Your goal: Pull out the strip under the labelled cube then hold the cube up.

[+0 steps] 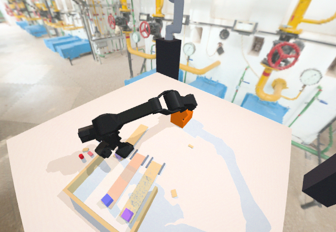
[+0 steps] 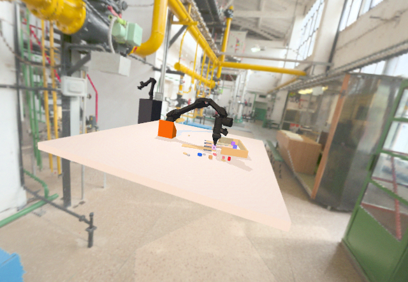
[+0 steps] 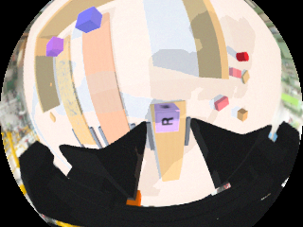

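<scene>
The labelled cube [image 1: 118, 156] [image 2: 213, 147] [image 3: 162, 125] is light purple with a black R. It rests on the tan strip [image 1: 139, 133] [image 2: 195, 147] [image 3: 171, 163], near that strip's end by the walled frame. My gripper [image 1: 115, 155] [image 2: 215, 144] [image 3: 169, 123] is partly open above the cube, with a fingertip to each side of it and nothing gripped. A peach strip [image 1: 122, 179] [image 3: 100, 71] bears a blue cube [image 1: 107, 200] [image 3: 89, 20]. A speckled strip [image 1: 140, 187] [image 3: 71, 96] bears a purple cube [image 1: 126, 214] [image 3: 55, 46]. The fingers partly hide the labelled cube in the top view.
A tan walled frame [image 1: 84, 174] [image 2: 234, 154] surrounds the far strip ends. Grey guide rails [image 1: 161, 168] [image 3: 187, 131] flank the strips. A red cylinder [image 1: 81, 156] [image 3: 242, 57], pink block [image 3: 222, 103], brown block [image 3: 242, 114] and blue piece [image 2: 199, 154] lie beside them.
</scene>
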Robot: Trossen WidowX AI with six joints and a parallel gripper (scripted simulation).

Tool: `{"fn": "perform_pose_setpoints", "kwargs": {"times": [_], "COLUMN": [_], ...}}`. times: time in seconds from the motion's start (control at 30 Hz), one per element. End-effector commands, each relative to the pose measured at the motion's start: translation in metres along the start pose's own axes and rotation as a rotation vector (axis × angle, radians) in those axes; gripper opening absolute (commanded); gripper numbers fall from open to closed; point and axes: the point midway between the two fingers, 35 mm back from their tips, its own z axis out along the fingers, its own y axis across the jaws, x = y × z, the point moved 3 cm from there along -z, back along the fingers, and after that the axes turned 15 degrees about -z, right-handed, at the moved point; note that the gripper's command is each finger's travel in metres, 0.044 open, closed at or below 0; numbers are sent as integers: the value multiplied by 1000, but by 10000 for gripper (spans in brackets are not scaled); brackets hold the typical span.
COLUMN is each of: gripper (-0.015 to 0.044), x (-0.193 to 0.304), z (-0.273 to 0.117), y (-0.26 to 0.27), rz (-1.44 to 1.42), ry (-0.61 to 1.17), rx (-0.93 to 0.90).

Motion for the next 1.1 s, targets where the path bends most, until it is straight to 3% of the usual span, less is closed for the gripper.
{"fn": "perform_pose_setpoints", "kwargs": {"times": [0.0, 0.67, 0.8, 1.0, 1.07], "gripper": [250, 250, 145, 105, 53], "x": [2, 3, 1, 1, 1], "z": [8, 34, 32, 32, 32], "y": [0, 1, 1, 1, 1], "rz": [11, 11, 0, 0, 0], "ry": [1, 0, 1, 1, 1], "rx": [-8, -10, -4, -4, -4]}}
